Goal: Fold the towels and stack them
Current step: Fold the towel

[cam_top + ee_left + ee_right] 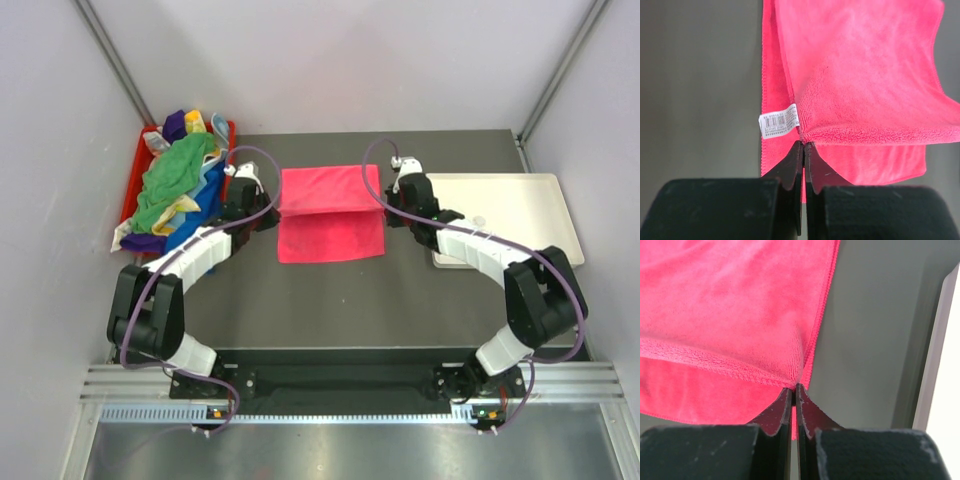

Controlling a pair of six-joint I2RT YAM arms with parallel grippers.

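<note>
A bright pink towel (330, 212) lies mid-table, its far edge lifted and carried over the rest of the cloth. My left gripper (268, 212) is shut on the towel's left corner (805, 134), next to a white label (778, 120). My right gripper (388, 208) is shut on the towel's right corner (796, 382). The lifted pink layer (725, 305) hangs above the lower layer (690, 395). Several more towels, green (175, 170), blue, purple and yellow, are heaped at the far left.
A red plastic bin (143, 158) holds the towel heap at the far left. A white flat tray (510, 200) lies at the right, its edge showing in the right wrist view (935, 360). The table surface (330, 300) is dark grey.
</note>
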